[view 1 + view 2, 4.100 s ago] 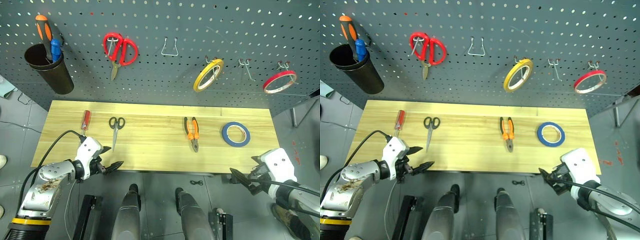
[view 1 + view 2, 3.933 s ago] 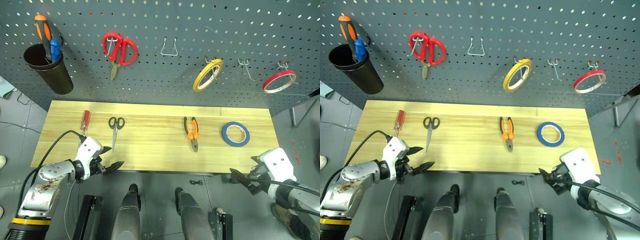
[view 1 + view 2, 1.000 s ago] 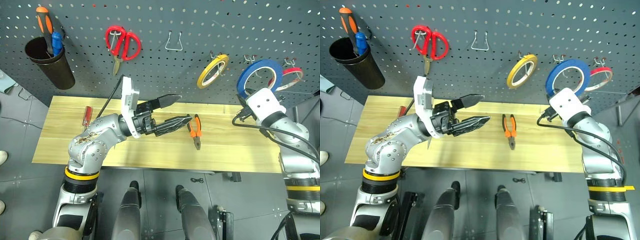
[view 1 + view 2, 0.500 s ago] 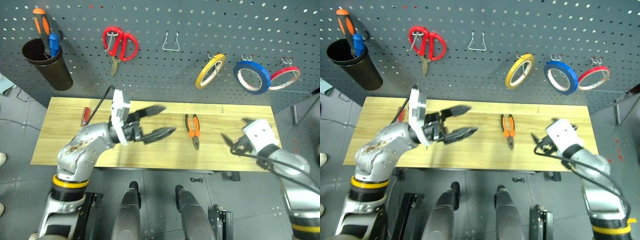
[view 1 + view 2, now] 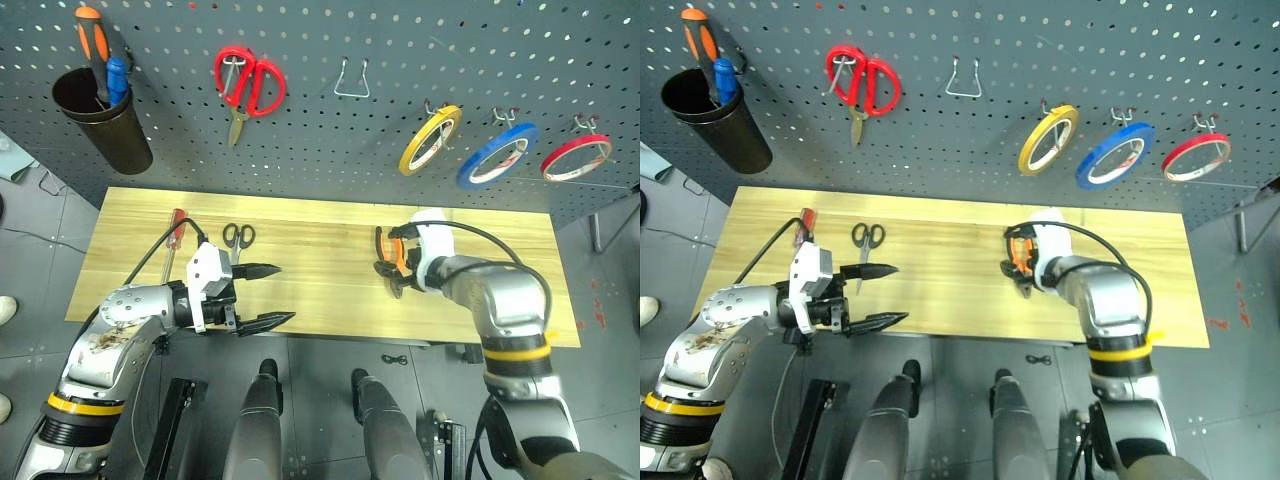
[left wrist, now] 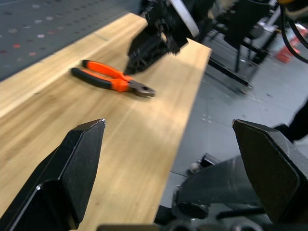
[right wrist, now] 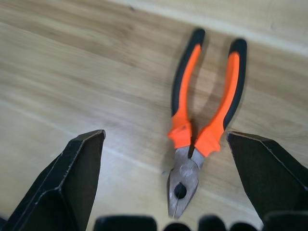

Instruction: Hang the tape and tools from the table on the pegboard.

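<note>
The wide flat ring of blue tape (image 5: 497, 155) already hangs on a metal hook of the big dark grey pegboard (image 5: 330, 140) full of small holes, between the yellow tape ring (image 5: 430, 140) and the thin red tape ring (image 5: 578, 158), so that part of the job looks done. Three tools are left on the long table (image 5: 310, 285) of pale wooden planks. The orange-and-black pliers (image 7: 199, 120) lie flat near the middle of the table, with the handles toward the pegboard. The right gripper (image 7: 178, 168) hovers right over them with its two black fingers spread wide on either side, not gripping anything. It looks ready to pick them up next. The small scissors with black finger loops (image 5: 236, 240) and the slim screwdriver with a clear red handle (image 5: 176, 227) lie near the left end of the table, just beside each other. The left gripper (image 5: 262, 296) is in front of them at the table's near edge, released and empty; it seems to be off the wood, but that is hard to tell. The bent wire hook (image 5: 351, 80) beside the big red scissors (image 5: 249, 85) is still bare, and the black cup (image 5: 105, 120) holds two other screwdrivers.
</note>
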